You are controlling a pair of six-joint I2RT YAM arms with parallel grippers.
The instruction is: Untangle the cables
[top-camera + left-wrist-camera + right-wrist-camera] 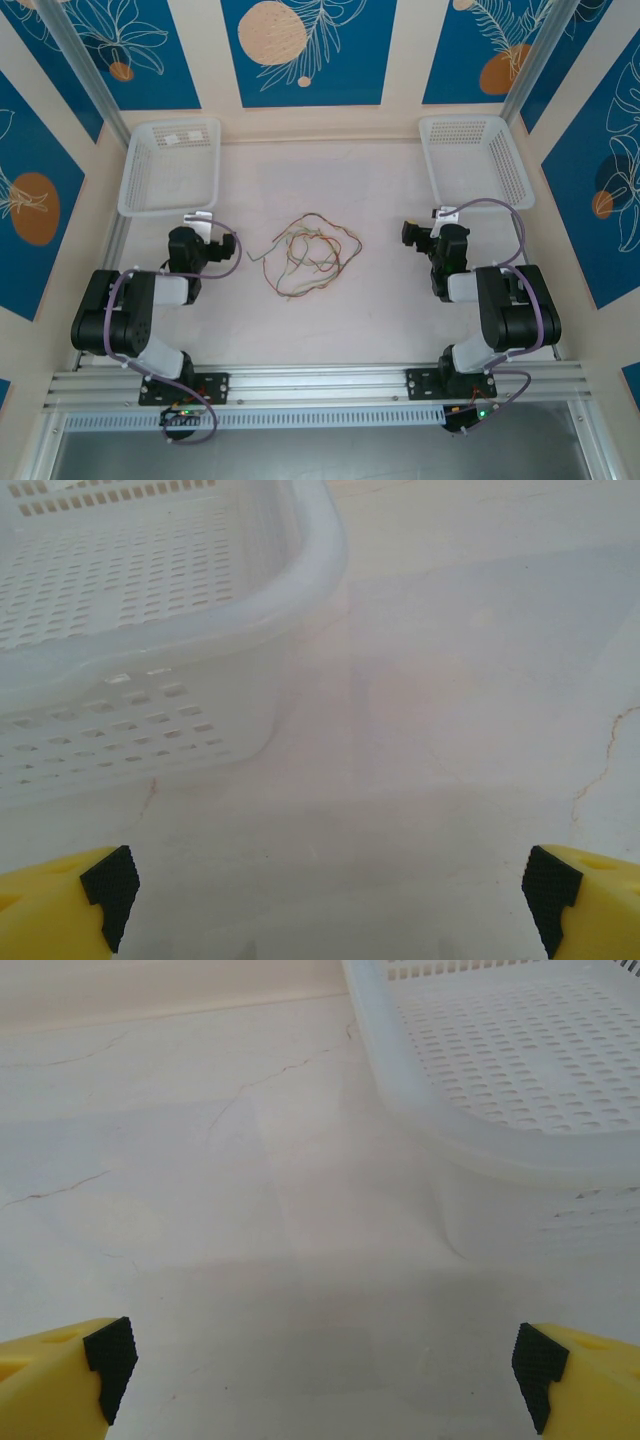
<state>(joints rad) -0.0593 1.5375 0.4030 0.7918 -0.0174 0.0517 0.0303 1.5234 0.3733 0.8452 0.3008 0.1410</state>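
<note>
Cables point(308, 255) tangled mid-counter point(380, 180), between arms. Both jaws spread, empty, aimed 12 o'clock at baskets point(132, 170). Tangle lay 3 o'clock of left jaws, 9 o'clock of right jaws. Reach about equal; long axis 9-to-3.

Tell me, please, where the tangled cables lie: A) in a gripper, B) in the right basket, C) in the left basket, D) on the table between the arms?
D: the cables lie in a loose heap on the open table, near its middle.

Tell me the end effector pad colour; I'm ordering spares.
Black pads on yellow fingers, clearest in the left wrist view.
</note>
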